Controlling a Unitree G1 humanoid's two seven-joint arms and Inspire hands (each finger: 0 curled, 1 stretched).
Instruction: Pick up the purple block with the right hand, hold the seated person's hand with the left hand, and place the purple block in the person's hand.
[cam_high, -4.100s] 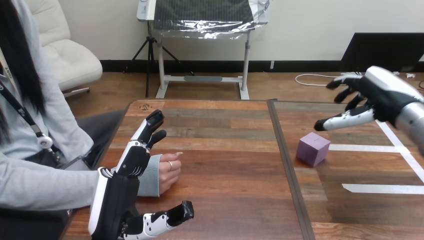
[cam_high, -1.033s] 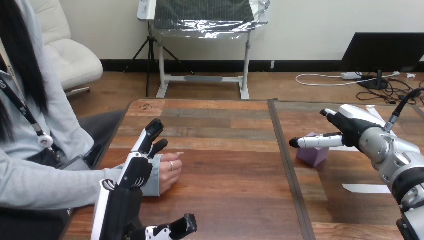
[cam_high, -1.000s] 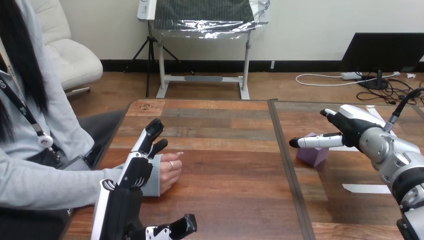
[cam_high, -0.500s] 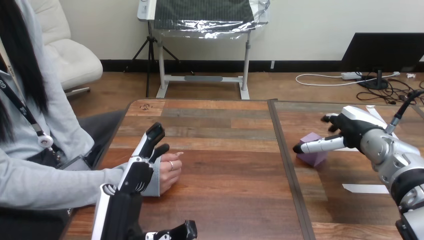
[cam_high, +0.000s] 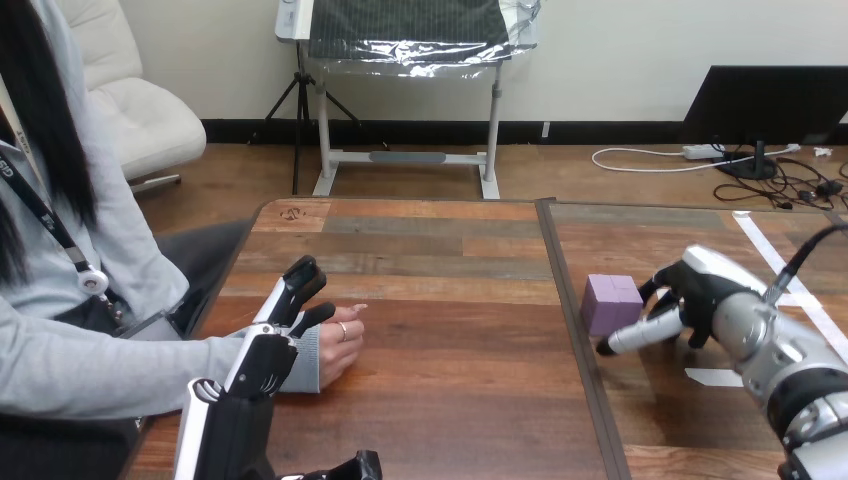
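Note:
The purple block (cam_high: 610, 303) stands on the right half of the wooden table (cam_high: 450, 330). My right hand (cam_high: 702, 297) is low, just right of the block, open; its thumb (cam_high: 630, 338) reaches straight out along the block's near side and its fingers curve loosely by the block's right side. I cannot tell whether they touch it. The person's hand (cam_high: 338, 345) rests loosely curled on the table at the left. My left hand (cam_high: 262, 360) lies open over the person's grey-sleeved wrist, fingers straight and pointing away from me, thumb low at the bottom edge.
A dark seam (cam_high: 568, 300) splits the tabletop just left of the block. White tape strips (cam_high: 712, 376) lie on the table's right half near my right hand. The person sits at the table's left edge.
My right hand has dropped and drawn nearer, its thumb going from in front of the block to below it. The block has shifted slightly left. My left hand has slid back a little.

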